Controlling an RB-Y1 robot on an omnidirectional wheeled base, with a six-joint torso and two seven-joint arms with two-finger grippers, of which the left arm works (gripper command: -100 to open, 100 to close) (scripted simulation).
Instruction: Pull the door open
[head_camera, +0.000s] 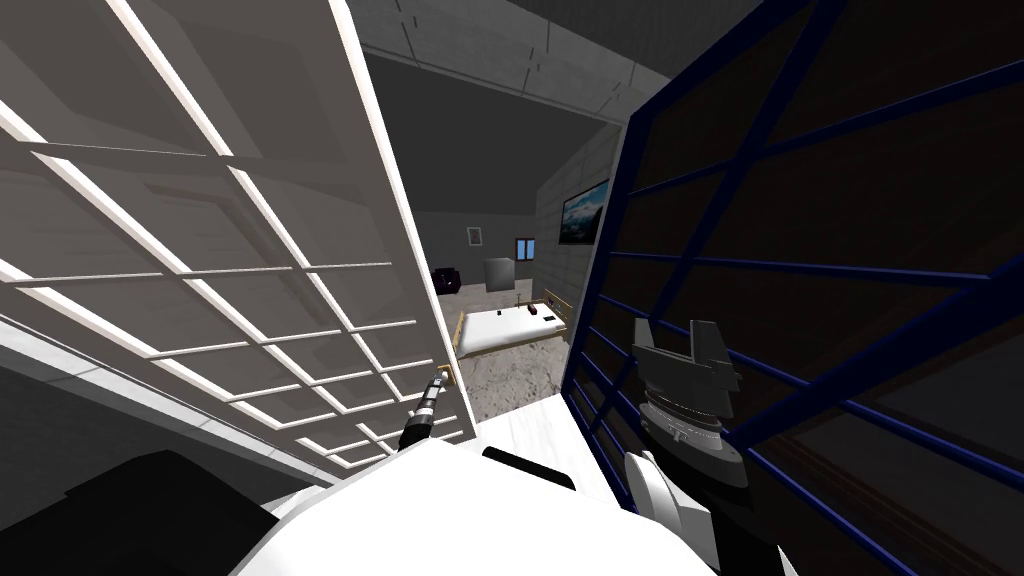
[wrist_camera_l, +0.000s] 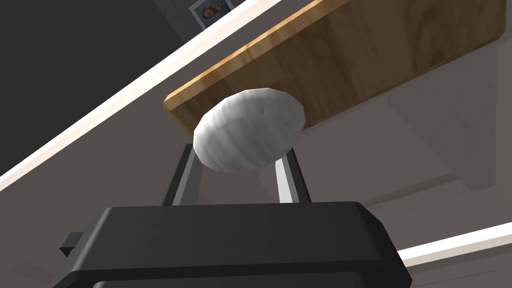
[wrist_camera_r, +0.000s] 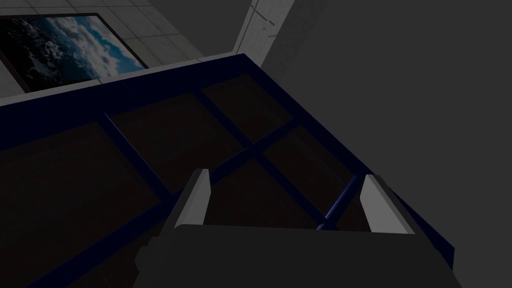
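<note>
A white panelled door (head_camera: 250, 280) stands ajar on my left, its free edge toward the gap ahead. A pale oval knob (wrist_camera_l: 249, 130) sits on a wooden plate (wrist_camera_l: 350, 55) on the door. My left gripper (wrist_camera_l: 239, 154) is shut on the knob, one finger pressing each side of it. In the head view the left gripper (head_camera: 441, 377) reaches the door's edge low down. My right gripper (head_camera: 680, 345) is raised beside a dark blue-framed door (head_camera: 800, 250), open and holding nothing; its fingers (wrist_camera_r: 200, 195) stand wide apart.
The blue-framed door (wrist_camera_r: 150, 150) stands close on my right. Through the gap between the two doors lies a room with a bed (head_camera: 505, 325), a grey cabinet (head_camera: 499, 273) and a framed picture (head_camera: 583, 212) on the wall.
</note>
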